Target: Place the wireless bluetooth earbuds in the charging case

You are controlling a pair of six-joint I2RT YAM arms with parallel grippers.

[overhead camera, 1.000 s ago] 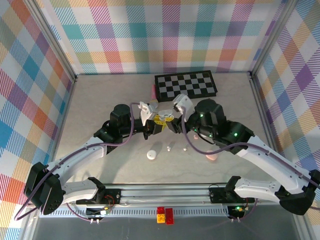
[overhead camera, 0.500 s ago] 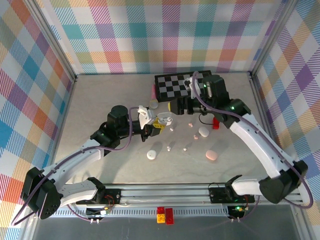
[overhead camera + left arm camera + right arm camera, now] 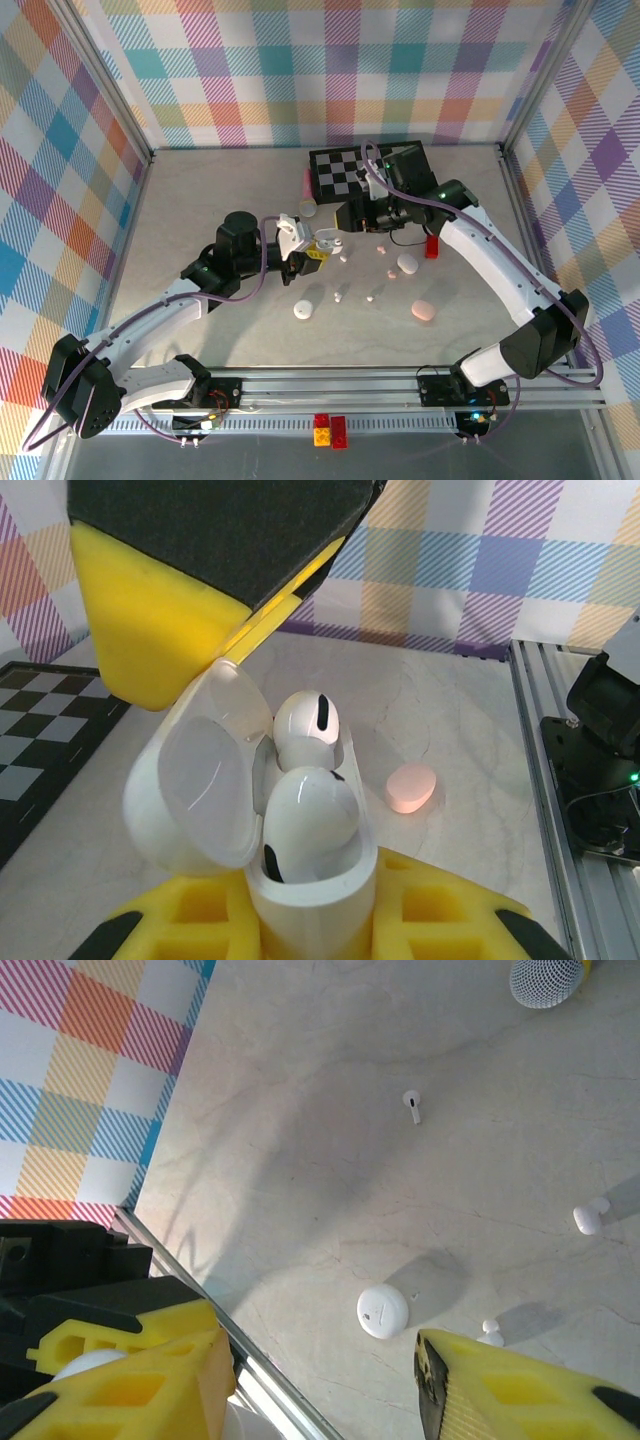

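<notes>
Where two robot arms reach over a pale marbled table (image 3: 200, 200) w/ plaid walls, the L gripper (image 3: 318, 247) is clamped on a small white charging case (image 3: 320, 905), its yellow foam pads (image 3: 150, 610) pressing it from both sides. The case lid is hinged open to one side. Two white earbuds (image 3: 305, 815) sit in its wells, rounded heads up. Seen from above, the case is held near table centre, just in front of a black-and-white checkerboard (image 3: 370, 170).

R gripper (image 3: 345, 215) hovers just beyond the case, at the board's near edge. Its wrist cam shows the yellow fingers (image 3: 150, 1390) apart w/ bare table btwn them and nothing held.

Loose buds (image 3: 338, 296) lie on the table to the R of the held case. One is just beside it and others are nearer the arm bases, white in colour. Also on the table: a round white case (image 3: 303, 310), a white pebble case (image 3: 407, 263), a pink pebble case (image 3: 423, 311) & a small red object (image 3: 431, 247).
</notes>
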